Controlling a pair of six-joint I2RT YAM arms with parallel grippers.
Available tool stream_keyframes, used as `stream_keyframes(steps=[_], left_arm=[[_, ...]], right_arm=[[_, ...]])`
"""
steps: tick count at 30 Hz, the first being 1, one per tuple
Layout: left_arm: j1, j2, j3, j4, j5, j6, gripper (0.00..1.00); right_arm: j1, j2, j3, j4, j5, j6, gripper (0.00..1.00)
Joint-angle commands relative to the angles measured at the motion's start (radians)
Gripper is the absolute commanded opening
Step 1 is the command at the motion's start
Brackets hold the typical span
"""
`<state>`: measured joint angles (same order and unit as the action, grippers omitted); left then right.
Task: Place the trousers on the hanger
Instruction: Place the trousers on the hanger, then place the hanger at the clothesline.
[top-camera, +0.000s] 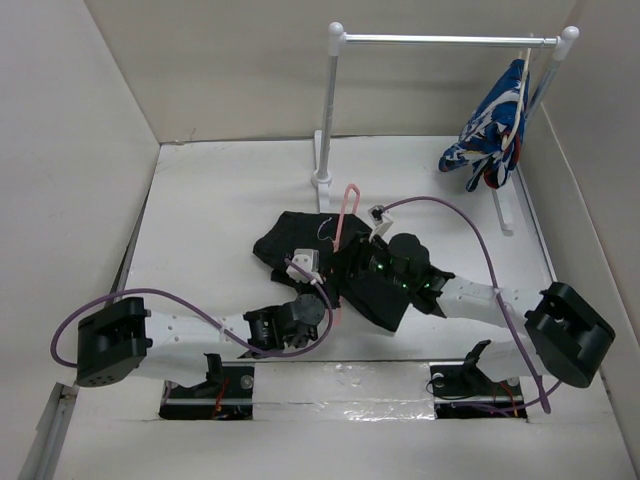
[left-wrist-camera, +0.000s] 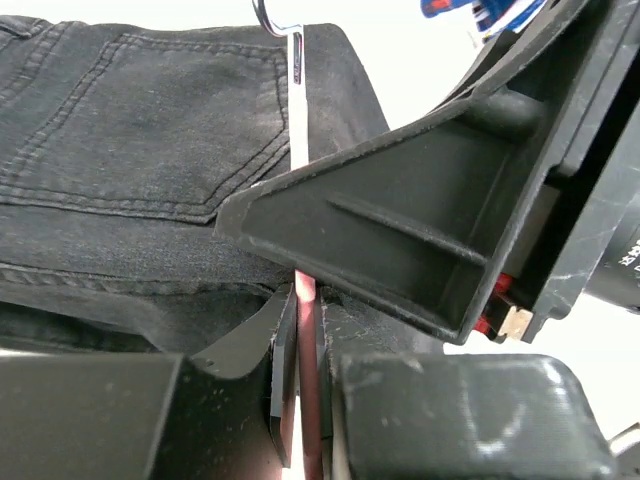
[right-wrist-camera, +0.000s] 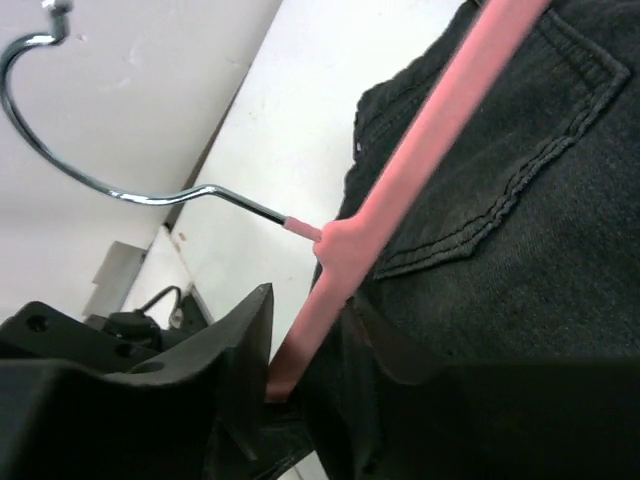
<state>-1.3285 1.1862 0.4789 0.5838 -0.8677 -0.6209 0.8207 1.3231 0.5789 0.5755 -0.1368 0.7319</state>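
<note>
The hanger (right-wrist-camera: 420, 140) is being clamped by the left pincer (left-wrist-camera: 300, 400) and straddled by the right pincer (right-wrist-camera: 310, 345), whose grip cannot be told. The trousers (left-wrist-camera: 130, 130) are seemingly lying undraped.

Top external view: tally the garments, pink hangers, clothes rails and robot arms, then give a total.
Garments: 2, the black trousers and the blue, white and red patterned garment
Pink hangers: 1, the hanger
Clothes rails: 1, the rail
Robot arms: 2, the left arm and the right arm
Total: 6

Black trousers (left-wrist-camera: 150, 130) — pink hanger (right-wrist-camera: 430, 120)
</note>
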Motion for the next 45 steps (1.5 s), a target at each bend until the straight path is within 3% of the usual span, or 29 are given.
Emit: stream_keyframes(steps=[1,2,4,5,9,15,18,32,36,45], left_arm=[[-0.006,-0.065,0.033,0.088,0.024,-0.006,0.00],[-0.006,-0.077,0.041,0.073,0.025,-0.005,0.00],[-0.006,-0.091,0.081,0.019,0.029,0.019,0.00],[-0.006,-0.109,0.095,0.002,0.032,0.033,0.00],[-0.006,-0.161,0.190,-0.107,0.081,0.113,0.01],[-0.006,-0.266,0.343,-0.234,0.120,0.188,0.45],[-0.006,-0.327,0.392,-0.272,0.168,0.210,0.60],[-0.006,-0.573,0.480,-0.510,0.093,0.194,0.61],[-0.006,-0.588,0.527,-0.610,0.056,0.201,0.60],[-0.006,-0.652,0.512,-0.668,0.000,0.213,0.60]], right_arm=[[0.021,0.030,0.019,0.162,0.002,0.041,0.31],[0.021,0.036,0.010,0.185,-0.006,0.053,0.21],[0.021,0.041,0.004,0.239,-0.017,0.087,0.14],[0.021,0.045,0.006,0.250,-0.047,0.098,0.05],[-0.002,0.050,0.001,0.378,-0.118,0.189,0.00],[-0.058,0.053,0.068,0.515,-0.178,0.374,0.00],[-0.109,0.050,0.113,0.560,-0.195,0.429,0.00],[-0.419,0.079,0.352,0.483,-0.299,0.581,0.00],[-0.486,0.140,0.484,0.391,-0.323,0.578,0.00],[-0.604,0.367,0.841,0.253,-0.383,0.598,0.00]])
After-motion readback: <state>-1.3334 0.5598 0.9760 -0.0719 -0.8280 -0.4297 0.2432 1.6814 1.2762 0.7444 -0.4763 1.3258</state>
